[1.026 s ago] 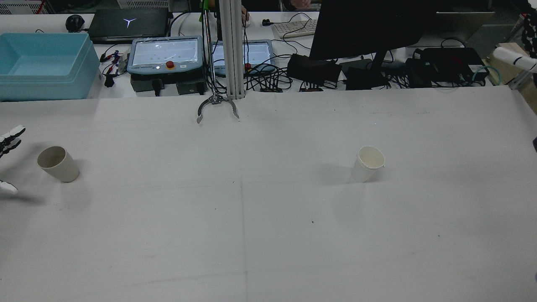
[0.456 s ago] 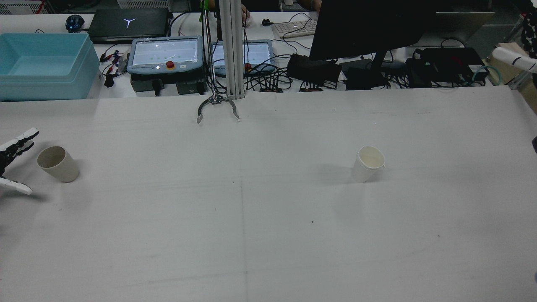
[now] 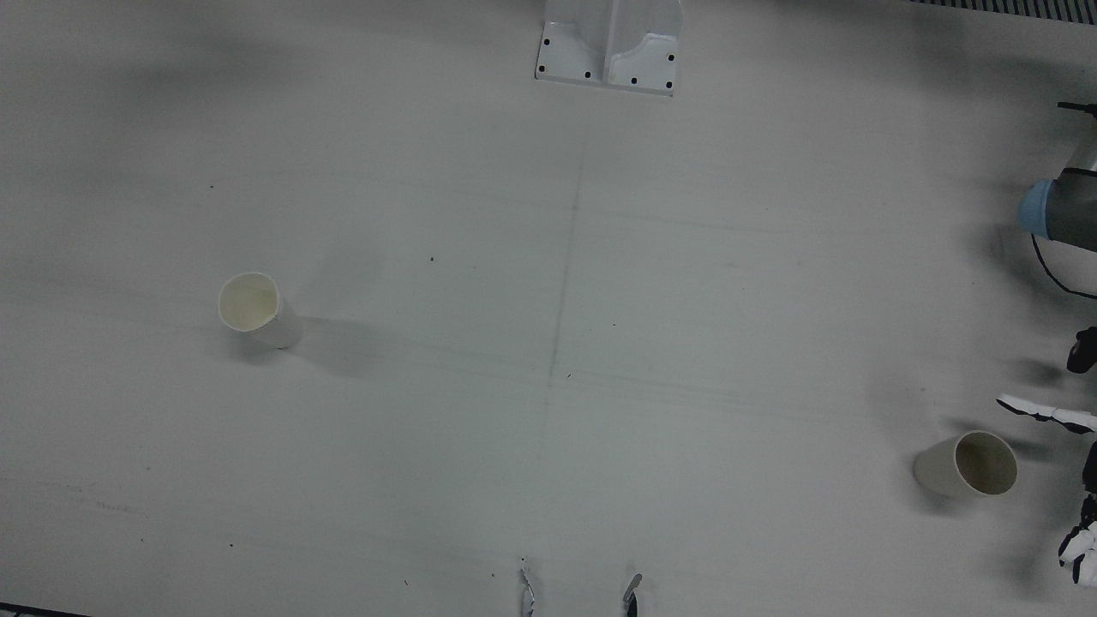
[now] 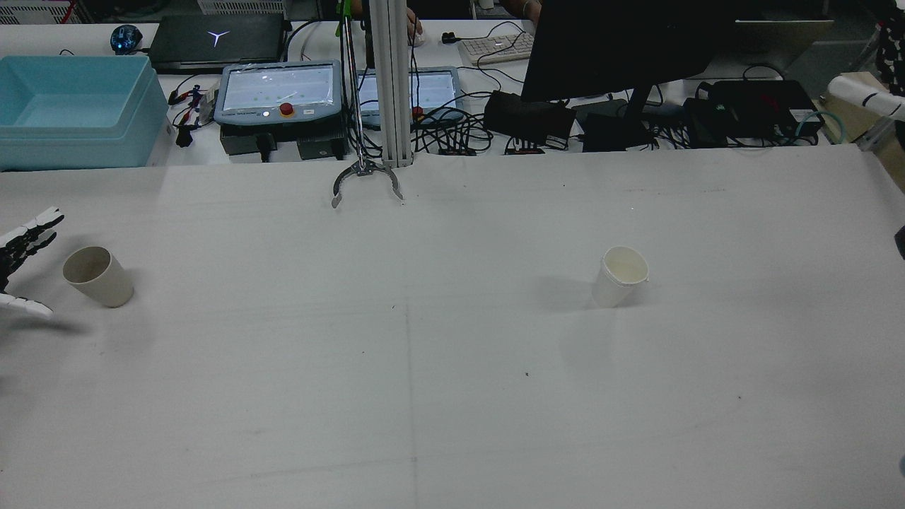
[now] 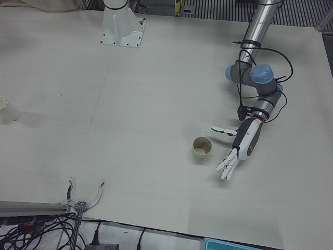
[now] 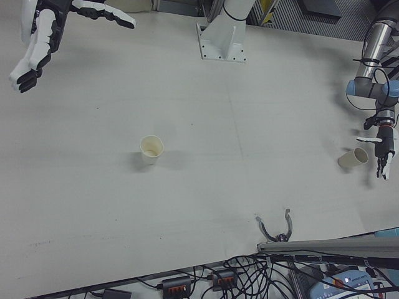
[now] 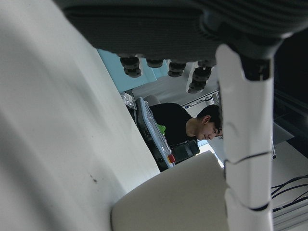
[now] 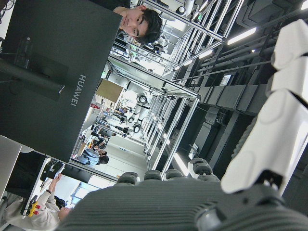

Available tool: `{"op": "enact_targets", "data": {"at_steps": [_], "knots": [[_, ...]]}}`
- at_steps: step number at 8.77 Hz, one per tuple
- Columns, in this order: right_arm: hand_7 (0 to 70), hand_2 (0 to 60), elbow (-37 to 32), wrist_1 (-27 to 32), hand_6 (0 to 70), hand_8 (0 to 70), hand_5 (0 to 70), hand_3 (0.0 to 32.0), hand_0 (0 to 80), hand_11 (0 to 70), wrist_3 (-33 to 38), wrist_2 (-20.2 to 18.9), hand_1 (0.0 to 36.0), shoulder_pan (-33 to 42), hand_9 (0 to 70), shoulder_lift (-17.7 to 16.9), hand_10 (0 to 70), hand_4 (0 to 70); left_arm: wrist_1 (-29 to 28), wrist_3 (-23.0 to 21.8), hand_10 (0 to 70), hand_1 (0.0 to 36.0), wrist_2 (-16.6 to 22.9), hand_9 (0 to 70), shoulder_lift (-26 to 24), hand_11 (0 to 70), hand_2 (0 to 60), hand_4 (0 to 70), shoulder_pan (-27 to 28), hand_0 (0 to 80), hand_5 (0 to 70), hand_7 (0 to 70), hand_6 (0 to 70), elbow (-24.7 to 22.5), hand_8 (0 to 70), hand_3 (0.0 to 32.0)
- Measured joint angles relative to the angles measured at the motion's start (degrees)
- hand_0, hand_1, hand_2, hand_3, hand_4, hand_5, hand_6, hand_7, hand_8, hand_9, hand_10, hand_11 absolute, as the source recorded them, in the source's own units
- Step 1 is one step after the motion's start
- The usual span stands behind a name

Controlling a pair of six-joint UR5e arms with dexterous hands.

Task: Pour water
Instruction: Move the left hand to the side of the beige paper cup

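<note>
The left hand is spread open beside the beige paper cup, holding nothing, probably ready to grasp it. The right hand hangs open and empty, well apart from the white paper cup on the bench.

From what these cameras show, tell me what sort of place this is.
Probably a robotics lab. Two pedestal-mounted arms work over a bare white table; the left hand hangs open by a paper cup. Behind sit teach pendants, a monitor and tangled cables.
</note>
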Motion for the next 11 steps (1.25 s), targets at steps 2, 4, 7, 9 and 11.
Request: {"op": "enact_targets", "data": {"at_steps": [2,4,7,9,11], "knots": [[0.1,15.6,-0.05,0.0,0.4,0.0,0.2,0.0,44.1,0.0,-0.09,0.0,12.6,0.0,0.7,0.4,0.0,4.6,0.31,0.08,3.6,21.5,-0.69,0.3,-0.08,8.0,0.0,14.4,0.11,62.2,8.7,6.4,2.7,0.08,0.0,0.0],[0.2,15.6,-0.13,0.0,0.5,0.0,0.3,0.0,44.2,0.0,-0.28,0.0,12.6,0.0,0.6,0.88,0.0,4.7,0.39,0.19,3.6,21.3,-0.84,0.2,-0.13,8.0,0.0,14.4,0.5,61.8,8.9,6.4,2.7,0.19,0.0,0.0],[0.3,15.6,-0.28,0.0,0.5,0.0,0.5,0.0,44.2,0.0,-0.35,0.0,12.6,0.0,0.7,1.03,0.0,4.6,0.24,0.42,3.7,20.9,-0.95,0.3,-0.65,8.1,0.0,14.8,2.41,61.5,9.0,6.4,2.8,1.21,0.0,0.0],[0.2,15.5,-0.38,0.0,0.4,0.0,0.2,0.0,44.1,0.0,-0.35,0.0,12.5,0.0,0.7,1.03,0.0,4.6,0.41,0.45,3.7,20.7,-1.11,0.3,-1.24,8.0,0.0,15.2,2.86,61.5,9.1,6.4,2.9,1.4,0.0,0.0],[0.2,15.5,-0.47,0.0,0.4,0.0,0.2,0.0,44.0,0.0,-0.32,0.0,12.5,0.0,0.7,1.03,0.0,4.6,0.61,0.39,3.7,20.5,-1.27,0.4,-1.64,8.0,0.0,16.4,2.93,61.0,12.6,7.0,3.5,1.43,0.0,0.0]]}}
